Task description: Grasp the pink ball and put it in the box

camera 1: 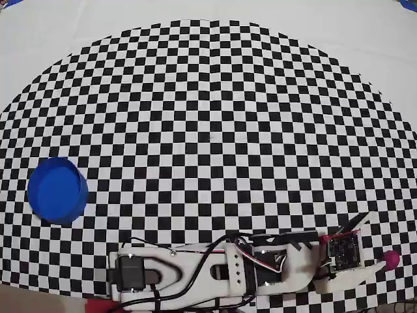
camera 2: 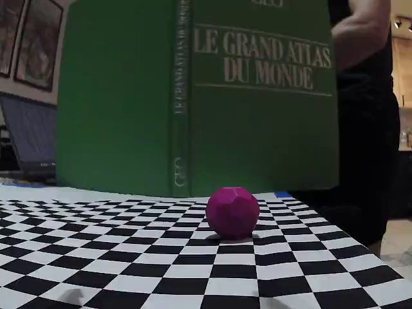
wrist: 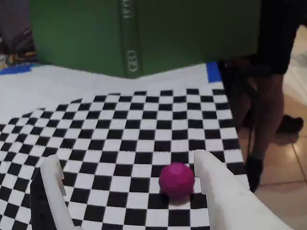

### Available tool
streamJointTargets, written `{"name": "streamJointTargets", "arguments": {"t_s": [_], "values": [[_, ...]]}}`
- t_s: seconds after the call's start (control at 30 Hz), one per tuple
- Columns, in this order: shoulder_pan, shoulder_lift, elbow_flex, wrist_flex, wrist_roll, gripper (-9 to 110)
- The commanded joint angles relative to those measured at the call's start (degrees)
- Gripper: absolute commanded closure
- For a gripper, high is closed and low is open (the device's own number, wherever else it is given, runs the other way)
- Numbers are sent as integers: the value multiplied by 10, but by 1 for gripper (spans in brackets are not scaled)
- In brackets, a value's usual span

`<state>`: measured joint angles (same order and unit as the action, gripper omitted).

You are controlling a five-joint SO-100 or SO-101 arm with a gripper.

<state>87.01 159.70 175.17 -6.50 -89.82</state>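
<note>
The pink ball (camera 1: 391,260) lies on the checkered mat at the far right of the overhead view, just past the tip of the gripper's lower finger. In the wrist view the pink ball (wrist: 176,178) rests between the fingers, close against the right finger (wrist: 213,177) and far from the left one. My gripper (camera 1: 374,241) (wrist: 125,160) is open and holds nothing. The box (camera 1: 57,190), a round blue container, stands at the far left of the mat, well away from the arm. The fixed view shows the pink ball (camera 2: 232,212) alone on the mat, with no gripper in sight.
A large green atlas (wrist: 144,38) (camera 2: 193,96) stands upright behind the mat. A person in dark clothes (wrist: 273,57) (camera 2: 367,129) stands beside it, past the table's edge. A red object (camera 1: 98,306) shows at the bottom edge of the overhead view.
</note>
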Motion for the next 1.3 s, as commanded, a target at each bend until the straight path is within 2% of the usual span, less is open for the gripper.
{"name": "streamJointTargets", "arguments": {"t_s": [0.0,1.27], "values": [[7,-21,-33,-11,-4,69],[25,-301,-182,-75,-5,69]]}}
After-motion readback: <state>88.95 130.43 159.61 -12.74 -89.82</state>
